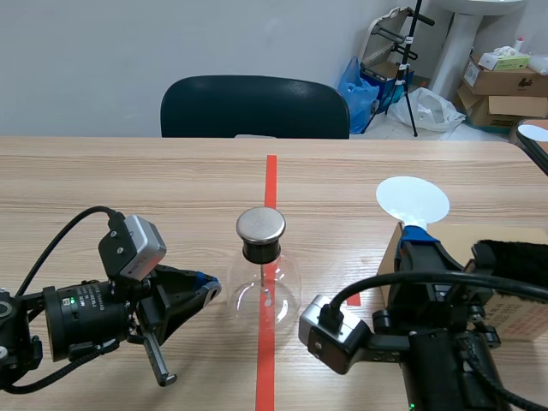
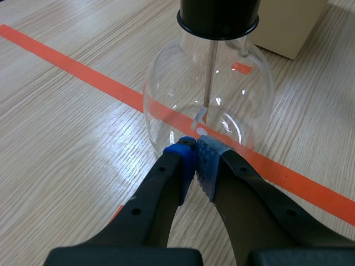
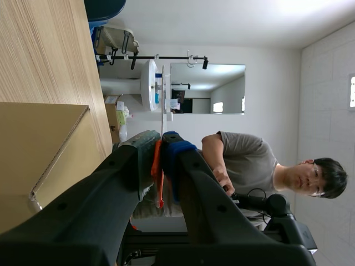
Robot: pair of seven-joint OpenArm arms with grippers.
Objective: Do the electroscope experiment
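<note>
Between the left gripper's fingers nothing was held; the two were clenched, their blue dotted pads pressed flat together, the tips low against the glass of the electroscope, though actual contact could not be told; that device stood upright on the orange-red tape line at the middle of the bench, between the two arms; its long axis ran straight up, from a round clear flask, through a black stopper, to a flat, dull metal cap facing upward; inside the glass a thin rod hung down from the stopper to small pale leaves at its end.

The right gripper was grasping a paddle, its fingers clamped on the thin orange handle; the paddle ran on from the fingertips away from the robot, ending in a smooth white disc, edge-on from the wrist camera and a broad oval from the scene camera.

Under and beside that arm sat a plain brown cardboard box; red print on its face was too small to read; beyond the bench stood a dark padded chair; ahead of the right gripper a person in a grey short-sleeved shirt was visible.
</note>
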